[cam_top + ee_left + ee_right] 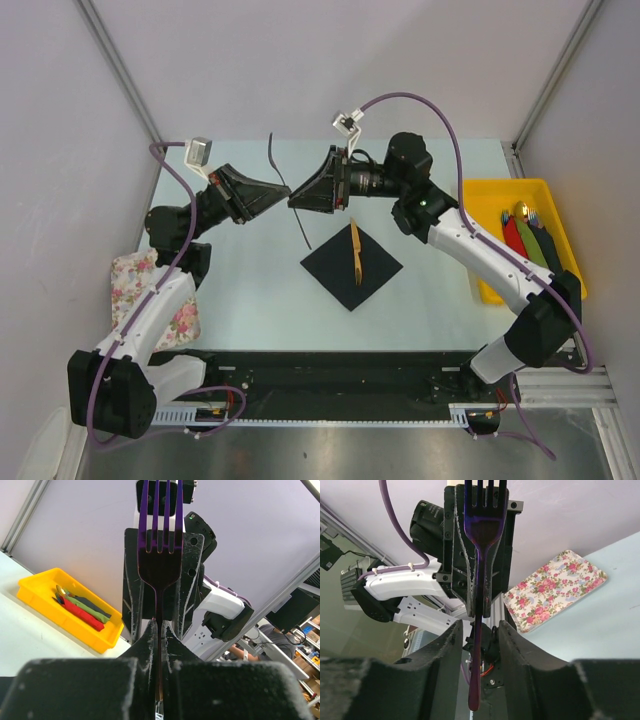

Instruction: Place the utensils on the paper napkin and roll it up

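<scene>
Above the table point(250, 290), left claw point(158, 627) pinches a dark fork point(159, 555), roughly upright, tines up; right claw point(479, 630) spread around its handle.

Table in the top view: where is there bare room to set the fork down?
Bare table lies between the floral cloth and the black napkin, and the napkin's left half beside the orange-handled utensil is free. Crowded: far centre, where the left gripper and right gripper meet around the dark fork.
</scene>
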### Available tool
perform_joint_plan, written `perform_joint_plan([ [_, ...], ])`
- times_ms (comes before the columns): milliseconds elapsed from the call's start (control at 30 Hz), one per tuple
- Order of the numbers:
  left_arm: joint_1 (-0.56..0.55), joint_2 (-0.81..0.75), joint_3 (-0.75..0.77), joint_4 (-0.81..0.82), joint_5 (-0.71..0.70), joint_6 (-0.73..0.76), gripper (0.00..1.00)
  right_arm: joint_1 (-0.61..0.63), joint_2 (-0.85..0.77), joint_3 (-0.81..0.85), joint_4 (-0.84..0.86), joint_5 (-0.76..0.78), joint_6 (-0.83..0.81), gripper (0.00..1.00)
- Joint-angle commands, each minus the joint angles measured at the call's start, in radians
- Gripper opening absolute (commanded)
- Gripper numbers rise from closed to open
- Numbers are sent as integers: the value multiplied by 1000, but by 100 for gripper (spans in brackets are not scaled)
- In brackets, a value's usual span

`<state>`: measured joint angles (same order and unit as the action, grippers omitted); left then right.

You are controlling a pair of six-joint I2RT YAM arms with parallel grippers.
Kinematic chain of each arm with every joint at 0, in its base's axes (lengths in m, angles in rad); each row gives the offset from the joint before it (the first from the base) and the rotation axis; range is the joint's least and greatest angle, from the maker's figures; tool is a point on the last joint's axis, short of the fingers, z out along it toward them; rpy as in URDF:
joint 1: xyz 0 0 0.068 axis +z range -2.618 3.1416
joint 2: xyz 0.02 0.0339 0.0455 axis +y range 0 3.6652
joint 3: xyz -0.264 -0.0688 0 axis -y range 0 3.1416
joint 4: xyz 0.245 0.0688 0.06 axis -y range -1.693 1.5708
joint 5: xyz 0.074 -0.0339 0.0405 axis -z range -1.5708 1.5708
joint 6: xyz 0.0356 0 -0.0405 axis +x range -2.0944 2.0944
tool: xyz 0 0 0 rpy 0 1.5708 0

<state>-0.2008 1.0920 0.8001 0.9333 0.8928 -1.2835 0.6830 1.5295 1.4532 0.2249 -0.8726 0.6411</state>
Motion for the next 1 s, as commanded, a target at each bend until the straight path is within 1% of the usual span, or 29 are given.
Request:
perform_joint_plan([
  [0, -5, -18, -2, 45, -18, -7, 0, 6, -14, -5, 76, 1, 26, 36],
  [33, -5, -20, -2, 45, -18, -5, 1, 7, -14, -2, 77, 1, 25, 34],
  [67, -5, -20, -4, 44, -18, -5, 0, 7, -12, -2, 77, 1, 26, 29],
  [267, -5, -14, -2, 42, -23, -8, 0, 9, -11, 1, 67, 7, 26, 24],
  [333, -5, -15, -2, 41, -23, -8, 1, 10, -9, 1, 64, 9, 26, 24],
  [433, -5, -17, -1, 39, -23, -8, 0, 12, -8, 1, 63, 14, 28, 17],
  [467, -5, -17, -1, 38, -25, -7, 0, 13, -9, 1, 62, 17, 26, 9],
  [533, -5, -17, -1, 21, -26, 3, 1, 13, -9, 4, 53, 30, 28, 0],
  [567, -5, -20, -1, 7, -35, 6, 4, 12, -9, 6, 47, 38, 28, 0],
  [600, -3, -21, 1, -40, -41, 13, 10, 13, -9, 15, 15, 52, 26, 0],
  [633, -2, -23, 4, -74, -48, 35, 29, 12, -12, 21, -16, 99, 8, 0],
  [667, 3, -29, 10, -109, -54, 50, 42, 10, -11, 25, -50, 130, -6, 0],
  [700, 11, -30, 14, -188, -69, 67, 55, 9, -14, 30, -111, 159, -20, 0],
  [733, 29, -33, 16, -226, -75, 103, 77, -3, -15, 30, -134, 205, -30, 0],
  [800, 58, -44, 22, -333, -97, 136, 82, -20, -15, 33, -220, 271, -86, 0],
  [833, 95, -50, 24, -367, -107, 171, 88, -37, -17, 35, -275, 343, -109, 0],
  [867, 113, -56, 33, -404, -118, 196, 91, -45, -16, 33, -306, 378, -163, 0],
  [900, 132, -69, 43, -509, -142, 231, 93, -51, -11, 35, -365, 459, -193, 0],
  [933, 159, -75, 59, -575, -155, 325, 94, -59, -5, 24, -392, 499, -231, 0],
  [967, 170, -79, 86, -688, -166, 382, 94, -57, -2, 18, -435, 545, -297, 0],
])
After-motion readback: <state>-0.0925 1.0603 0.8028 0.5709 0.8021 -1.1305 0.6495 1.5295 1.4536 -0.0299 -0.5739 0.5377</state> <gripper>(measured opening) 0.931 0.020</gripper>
